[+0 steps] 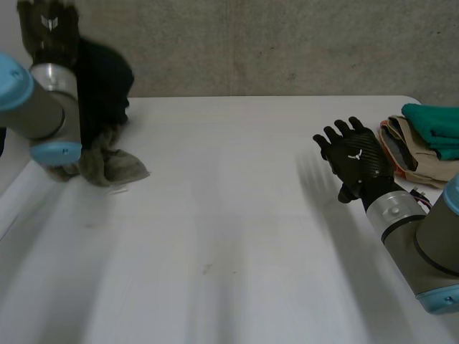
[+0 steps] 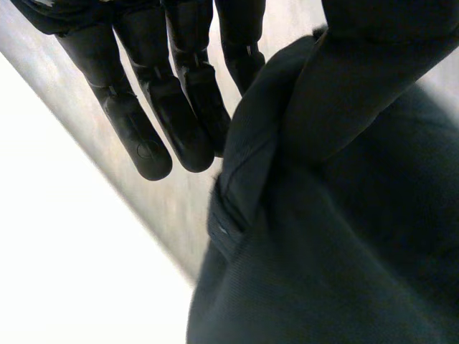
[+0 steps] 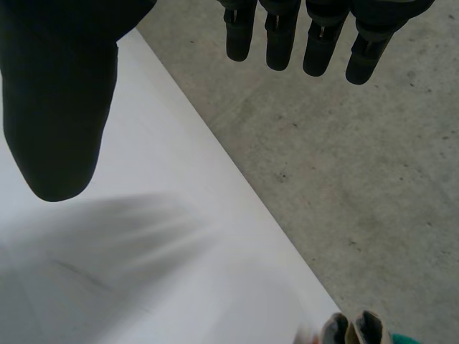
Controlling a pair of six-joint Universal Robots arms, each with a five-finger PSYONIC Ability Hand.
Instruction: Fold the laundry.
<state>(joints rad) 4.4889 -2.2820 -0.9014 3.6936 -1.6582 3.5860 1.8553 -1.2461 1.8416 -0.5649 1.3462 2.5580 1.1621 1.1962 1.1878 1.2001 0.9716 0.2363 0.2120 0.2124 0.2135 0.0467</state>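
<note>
**While a black fabric garment (image 1: 104, 79) hangs by our left hand (image 1: 49, 32), our right hand (image 1: 356, 161) spreads**

The left hand grips it. A crumpled grey-green towel (image 1: 111, 166) lies below it on the white table (image 1: 237, 215). Our right hand hovers, fingers (image 3: 276, 36) straight and apart, near a folded teal-and-beige clothes stack (image 1: 423, 136).

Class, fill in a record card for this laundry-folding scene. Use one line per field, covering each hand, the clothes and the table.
left hand: raised over the table's far left part, gripping the dark garment
dark garment: lifted, hanging beside the left arm
grey-green cloth: crumpled on the table under the dark garment
right hand: open, fingers spread, holding nothing, above the table
folded stack: teal piece on top, beige beneath, at the table's right edge
table: white
</note>
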